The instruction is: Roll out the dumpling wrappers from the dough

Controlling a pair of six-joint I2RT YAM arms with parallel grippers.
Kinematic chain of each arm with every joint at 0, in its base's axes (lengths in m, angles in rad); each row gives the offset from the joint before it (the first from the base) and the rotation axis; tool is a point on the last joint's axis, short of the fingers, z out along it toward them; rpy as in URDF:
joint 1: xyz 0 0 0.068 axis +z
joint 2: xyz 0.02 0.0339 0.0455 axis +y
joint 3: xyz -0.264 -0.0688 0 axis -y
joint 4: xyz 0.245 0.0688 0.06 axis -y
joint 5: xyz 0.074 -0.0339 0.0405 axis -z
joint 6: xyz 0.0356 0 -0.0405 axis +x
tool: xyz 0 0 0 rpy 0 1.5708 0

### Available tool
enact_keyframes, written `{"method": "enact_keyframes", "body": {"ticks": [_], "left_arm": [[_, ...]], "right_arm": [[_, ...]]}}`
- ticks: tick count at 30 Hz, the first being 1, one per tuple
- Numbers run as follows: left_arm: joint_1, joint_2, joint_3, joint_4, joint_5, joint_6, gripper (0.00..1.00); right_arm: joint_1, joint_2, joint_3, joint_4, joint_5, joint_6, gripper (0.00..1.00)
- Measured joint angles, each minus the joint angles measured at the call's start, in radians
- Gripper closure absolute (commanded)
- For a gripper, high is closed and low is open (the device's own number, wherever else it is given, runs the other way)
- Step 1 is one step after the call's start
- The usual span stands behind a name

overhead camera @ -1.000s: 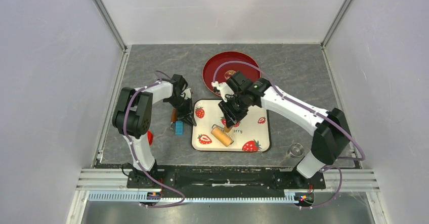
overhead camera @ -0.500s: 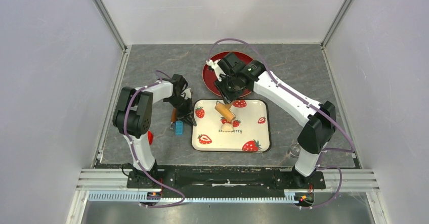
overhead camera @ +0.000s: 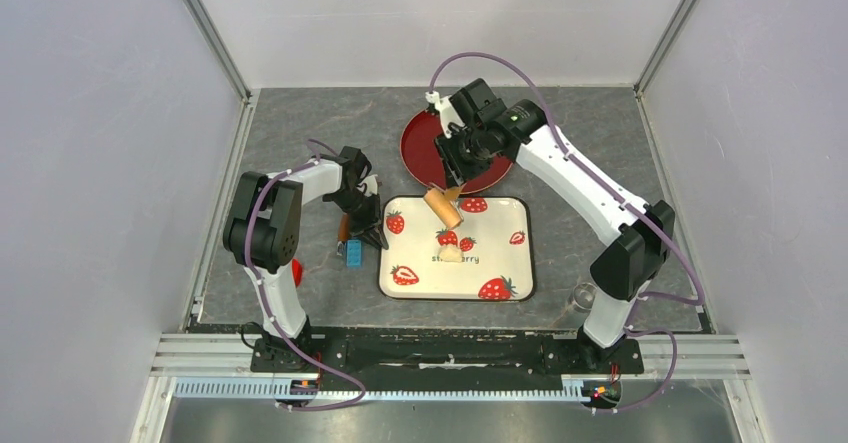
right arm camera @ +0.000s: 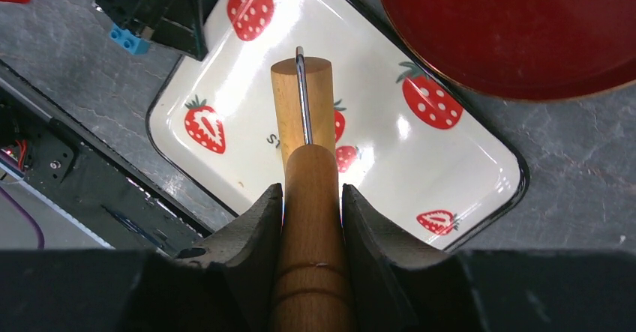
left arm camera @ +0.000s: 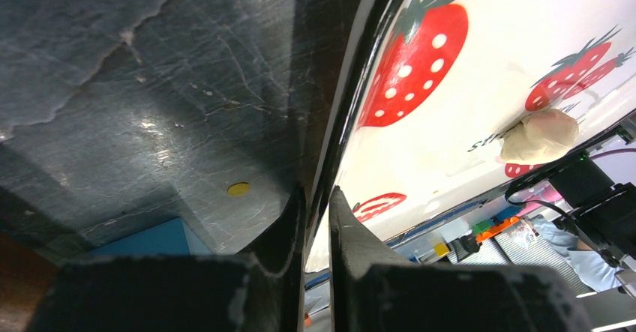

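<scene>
One dough lump (overhead camera: 451, 254) lies mid strawberry tray (overhead camera: 531, 253). Your right claw (right arm camera: 313, 197) clamps the roller (right arm camera: 302, 100) by its handle, over the tray's far edge. Your left claw (left arm camera: 316, 204), narrow, pinches the tray's left rim.

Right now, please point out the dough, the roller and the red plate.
dough (left arm camera: 540, 136), left wrist view, middle of lump.
roller (right arm camera: 319, 103), right wrist view, wooden barrel.
red plate (right arm camera: 510, 32), right wrist view, bare surface.
</scene>
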Motion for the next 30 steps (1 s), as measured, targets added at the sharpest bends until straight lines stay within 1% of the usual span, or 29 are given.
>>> {"method": "enact_keyframes", "body": {"ticks": [6,9,15,21,30], "left_arm": [[0.0,0.0,0.0,0.0,0.0,0.0,0.98],[0.0,0.0,0.0,0.0,0.0,0.0,0.98],[0.0,0.001,0.0,0.002,0.006,-0.003,0.98],[0.0,0.006,-0.006,0.022,0.036,-0.02,0.98],[0.001,0.006,-0.013,0.031,0.052,-0.023,0.98]], "right_arm": [[-0.016,-0.008,-0.019,-0.064,0.015,0.029,1.0],[-0.013,-0.034,-0.069,-0.076,0.014,0.066,1.0],[-0.006,-0.11,-0.221,-0.065,0.008,0.159,1.0],[0.01,-0.156,-0.338,-0.01,0.014,0.228,1.0],[0.035,-0.244,-0.489,0.154,0.069,0.297,1.0]]}}
